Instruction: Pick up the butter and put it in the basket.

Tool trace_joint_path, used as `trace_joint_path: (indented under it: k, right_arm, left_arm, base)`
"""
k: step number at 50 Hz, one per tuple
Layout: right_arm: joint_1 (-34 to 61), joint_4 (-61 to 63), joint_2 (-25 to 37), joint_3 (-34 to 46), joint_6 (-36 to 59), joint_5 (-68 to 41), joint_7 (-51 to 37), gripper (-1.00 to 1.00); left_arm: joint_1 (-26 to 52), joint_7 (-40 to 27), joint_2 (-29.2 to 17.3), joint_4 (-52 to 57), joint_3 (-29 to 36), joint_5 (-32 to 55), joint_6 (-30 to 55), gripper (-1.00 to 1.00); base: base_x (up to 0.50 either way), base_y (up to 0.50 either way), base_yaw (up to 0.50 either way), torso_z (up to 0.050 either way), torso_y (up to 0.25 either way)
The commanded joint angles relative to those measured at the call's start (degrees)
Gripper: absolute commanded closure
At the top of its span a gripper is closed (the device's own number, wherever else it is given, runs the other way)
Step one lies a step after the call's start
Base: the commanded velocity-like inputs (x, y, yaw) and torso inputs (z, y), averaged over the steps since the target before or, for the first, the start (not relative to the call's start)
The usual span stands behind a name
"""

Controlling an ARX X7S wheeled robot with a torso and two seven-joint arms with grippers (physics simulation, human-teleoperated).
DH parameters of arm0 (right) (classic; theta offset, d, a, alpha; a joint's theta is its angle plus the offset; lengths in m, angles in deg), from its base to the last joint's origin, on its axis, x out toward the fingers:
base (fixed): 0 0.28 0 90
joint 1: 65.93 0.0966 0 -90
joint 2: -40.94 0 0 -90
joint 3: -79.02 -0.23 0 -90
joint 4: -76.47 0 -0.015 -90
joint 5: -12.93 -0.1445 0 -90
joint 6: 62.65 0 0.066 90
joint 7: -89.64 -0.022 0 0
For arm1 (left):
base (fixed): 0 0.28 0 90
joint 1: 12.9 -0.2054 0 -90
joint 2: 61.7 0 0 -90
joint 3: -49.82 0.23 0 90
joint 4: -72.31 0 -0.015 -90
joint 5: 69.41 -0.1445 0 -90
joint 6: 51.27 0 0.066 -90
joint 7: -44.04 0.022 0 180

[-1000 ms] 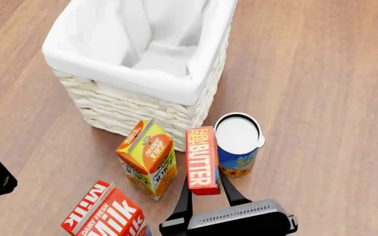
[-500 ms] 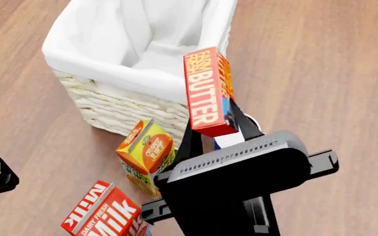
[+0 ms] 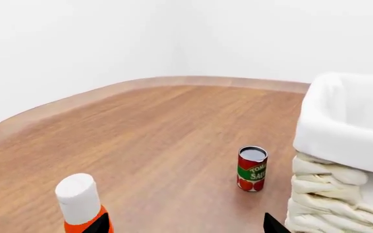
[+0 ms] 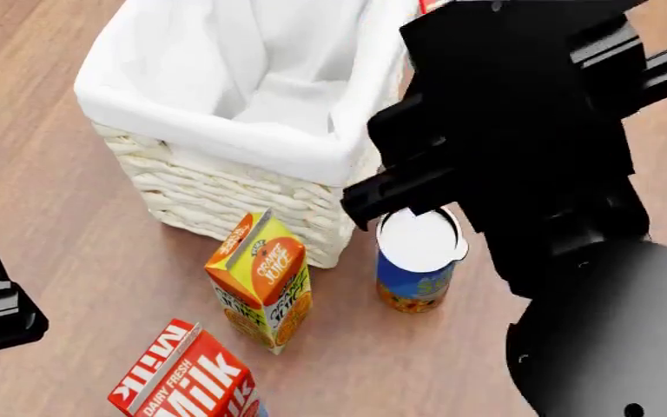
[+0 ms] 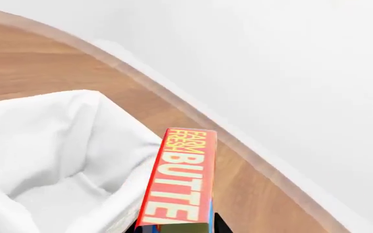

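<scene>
Butter (image 5: 180, 179) box — "FARM FRESH BUTTER"; carton (image 4: 188, 373) — "Milk".

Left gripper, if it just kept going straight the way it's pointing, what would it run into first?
Probably nothing soon: the left gripper points over bare table, between the white-capped bottle and the basket. The tomato sauce can stands nearest that line, though depth is unclear.

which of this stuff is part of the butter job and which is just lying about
Part of the job:
butter, held up in the right pincer
basket

Just lying about:
orange juice carton
milk carton
blue can
tomato sauce can
white-capped orange bottle
</scene>
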Motion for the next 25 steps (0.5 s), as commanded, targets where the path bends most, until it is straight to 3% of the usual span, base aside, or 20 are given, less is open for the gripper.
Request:
trace_joint_path:
  k: [1, 9, 15, 25]
  right_arm:
    - [14.1, -20.3, -0.6, -0.6, -1.8, 5.2, 14.0, 1.00]
    - [23.4, -35.6, -3.3, 3.1, -1.6, 8.0, 21.5, 1.00]
    - [31.2, -50.5, -7.6, 11.0, -1.6, 11.5, 32.1, 1.00]
    - [41.3, -75.6, -17.7, 25.6, -8.1, 18.3, 57.4, 1.00]
  left_arm:
    - [0.2, 0.9, 1.4, -1.5, 0.4, -2.3, -1.4, -1.00]
    - [0.0, 0.6, 1.4, -1.7, 0.8, -2.4, -1.5, -1.00]
    - [0.2, 0.3, 1.3, -1.7, 0.7, -2.2, -1.4, -1.00]
    - [0.5, 0.2, 0.9, -2.3, 0.5, -1.9, -1.6, -1.00]
  base:
    - [0.00, 0.00, 0.00, 0.000, 0.000]
    - [0.00, 0.00, 0.00, 0.000, 0.001]
    - [0.00, 0.00, 0.00, 0.000, 0.002]
    - [0.00, 0.00, 0.00, 0.001, 0.002]
